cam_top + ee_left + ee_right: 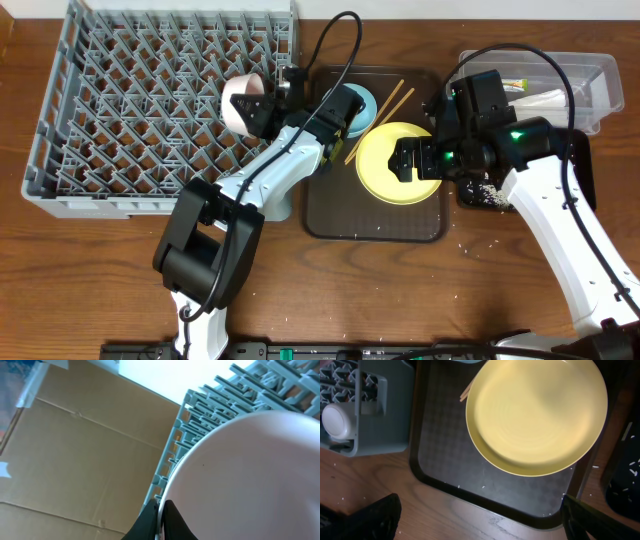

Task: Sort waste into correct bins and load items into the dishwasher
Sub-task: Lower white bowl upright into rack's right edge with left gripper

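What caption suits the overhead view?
The left arm holds a white bowl at the grey dish rack; the right arm hovers over a yellow plate.

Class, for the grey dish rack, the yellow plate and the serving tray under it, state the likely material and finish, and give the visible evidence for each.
Dish rack: moulded grey plastic, matt; thin uniform lattice and pegs.
Yellow plate: probably melamine or glazed ceramic, satin; soft sheen, faint concentric rings.
Serving tray: dark plastic, likely; fine textured surface.

My overhead looks straight down on the counter (100, 280); left wrist, close, shares the dish rack (210, 415); right wrist, the yellow plate (535, 415).
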`<state>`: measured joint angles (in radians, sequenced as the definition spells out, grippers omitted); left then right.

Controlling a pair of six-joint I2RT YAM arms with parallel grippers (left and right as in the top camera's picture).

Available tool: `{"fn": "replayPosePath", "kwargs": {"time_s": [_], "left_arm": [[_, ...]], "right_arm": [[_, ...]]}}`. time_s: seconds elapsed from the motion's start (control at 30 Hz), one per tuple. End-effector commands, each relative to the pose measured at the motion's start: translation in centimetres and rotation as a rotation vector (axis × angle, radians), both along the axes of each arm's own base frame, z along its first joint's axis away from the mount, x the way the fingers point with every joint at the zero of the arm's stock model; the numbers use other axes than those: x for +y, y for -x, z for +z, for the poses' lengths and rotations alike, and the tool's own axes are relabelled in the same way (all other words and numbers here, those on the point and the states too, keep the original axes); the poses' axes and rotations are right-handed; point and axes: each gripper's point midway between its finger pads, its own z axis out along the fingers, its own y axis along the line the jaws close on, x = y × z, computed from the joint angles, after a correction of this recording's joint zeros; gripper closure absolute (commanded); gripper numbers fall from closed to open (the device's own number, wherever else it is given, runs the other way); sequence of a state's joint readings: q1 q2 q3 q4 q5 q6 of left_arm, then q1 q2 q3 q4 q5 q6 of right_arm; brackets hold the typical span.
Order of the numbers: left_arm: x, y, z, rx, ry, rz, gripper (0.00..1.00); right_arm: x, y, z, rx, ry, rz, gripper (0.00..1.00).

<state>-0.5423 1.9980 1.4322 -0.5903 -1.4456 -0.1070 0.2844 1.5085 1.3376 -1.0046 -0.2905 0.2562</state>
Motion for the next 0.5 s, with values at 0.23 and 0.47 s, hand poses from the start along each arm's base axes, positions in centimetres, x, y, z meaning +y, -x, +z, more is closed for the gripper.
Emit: {"fn": "replayPosePath", "kwargs": {"time_s": [0.23,0.47], "left_arm": [[0.6,0.1,-1.1,0.032,-0.029,0.013,0.93],[0.6,0.4,-2.9,0.066,0.013,-0.002,0.93]], "right_arm": [[-0.3,-0.1,0.0,0.001,0.003,-0.017,0.01],[-0.3,-0.1,0.0,0.001,0.003,-0.017,0.01]]}}
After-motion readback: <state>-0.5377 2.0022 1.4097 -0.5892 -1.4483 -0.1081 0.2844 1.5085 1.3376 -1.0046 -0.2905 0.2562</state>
